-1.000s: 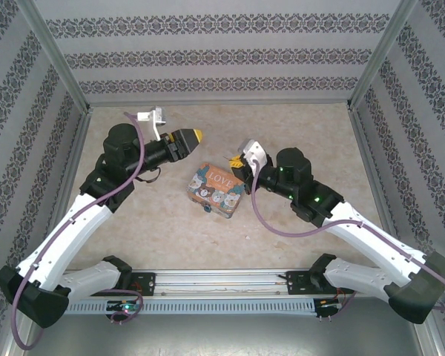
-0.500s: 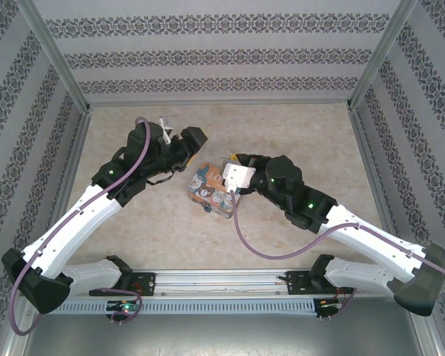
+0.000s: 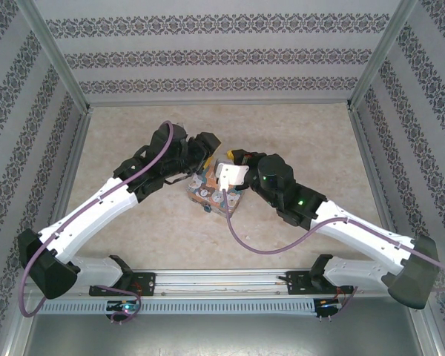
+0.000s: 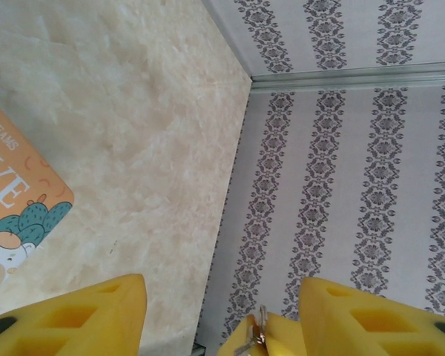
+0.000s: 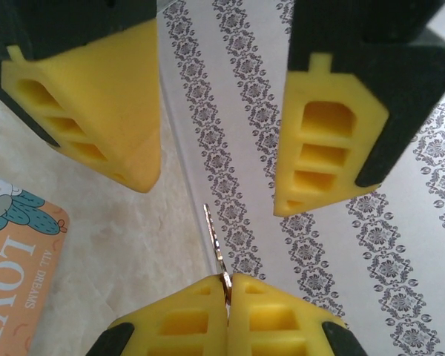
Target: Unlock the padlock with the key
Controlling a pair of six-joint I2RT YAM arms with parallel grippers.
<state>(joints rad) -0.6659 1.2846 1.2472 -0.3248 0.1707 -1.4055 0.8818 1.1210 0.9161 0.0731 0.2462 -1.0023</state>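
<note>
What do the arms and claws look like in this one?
The left arm and right arm have white links, black joints and purple cables. The left claw and right claw are black with yellow, hollow-ribbed fingers.

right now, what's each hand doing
left hand: open, nothing gripped
right hand: closed on the key

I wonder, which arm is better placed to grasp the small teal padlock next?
Left, probably: the left claw is open and empty near the orange cartoon-printed LOVE tin, while the right claw is shut on the thin silvery key. The tiny teal-bodied padlock lies by the tin's near edge.
</note>
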